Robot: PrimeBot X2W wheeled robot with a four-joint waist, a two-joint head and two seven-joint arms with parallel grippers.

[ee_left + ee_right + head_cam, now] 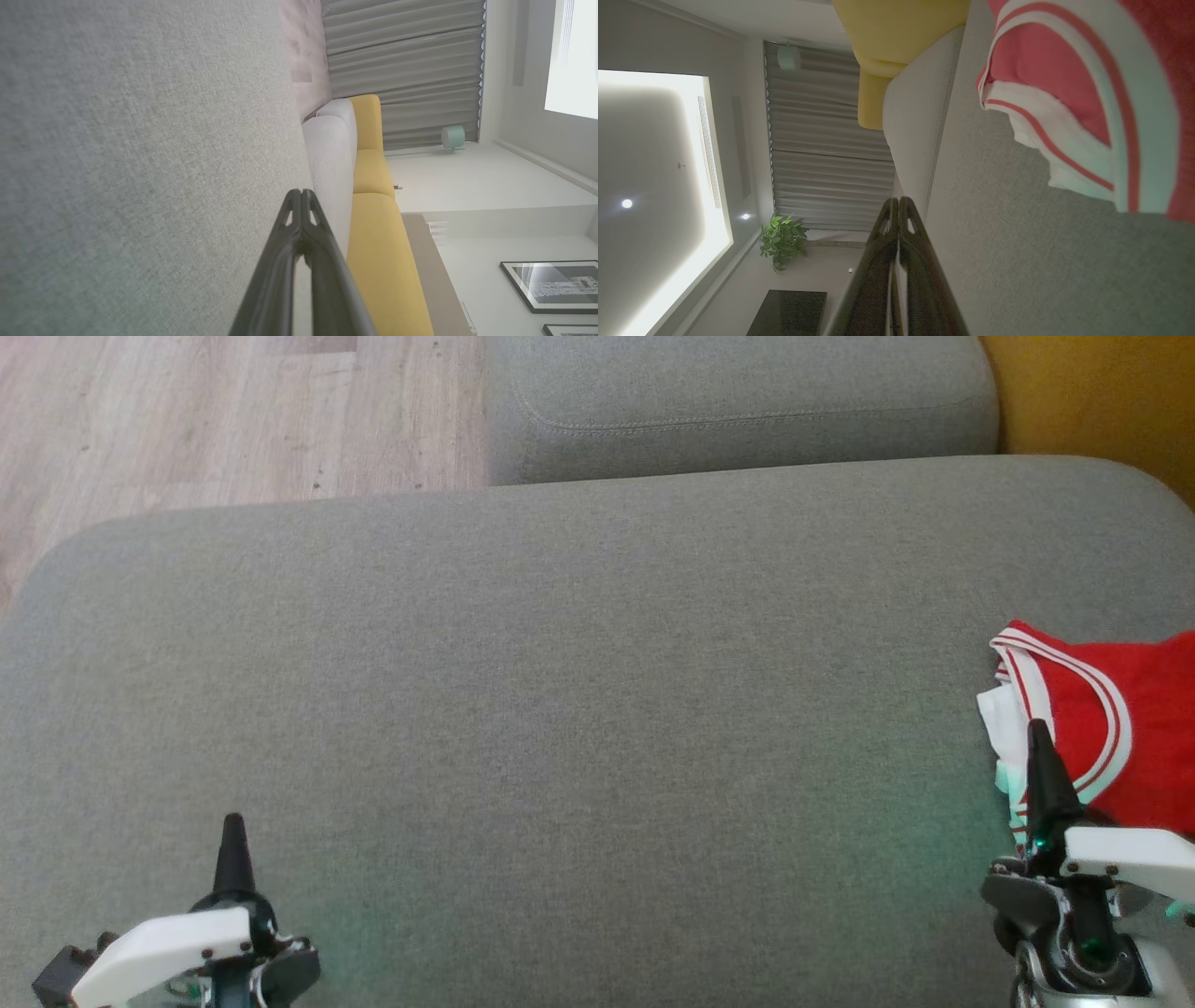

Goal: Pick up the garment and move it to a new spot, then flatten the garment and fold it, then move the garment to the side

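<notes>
The garment point(1120, 728) is a red top with white and red striped trim, folded at the right edge of the grey cushion point(579, 709); it runs out of the head view on the right. My right gripper point(1036, 733) is shut and empty, its tip over the garment's near left edge. In the right wrist view the garment point(1087, 93) lies to the upper right, apart from the shut gripper point(899, 201). My left gripper point(231, 823) stands shut and empty over bare cushion at the lower left, and its fingers point(301, 193) meet at the tips.
A second grey cushion point(738, 401) lies behind the main one. Wooden floor point(187, 411) shows at the upper left, and a yellow sofa part point(1102, 392) at the upper right. A curtain point(402, 60) and a framed picture point(556, 284) are in the room beyond.
</notes>
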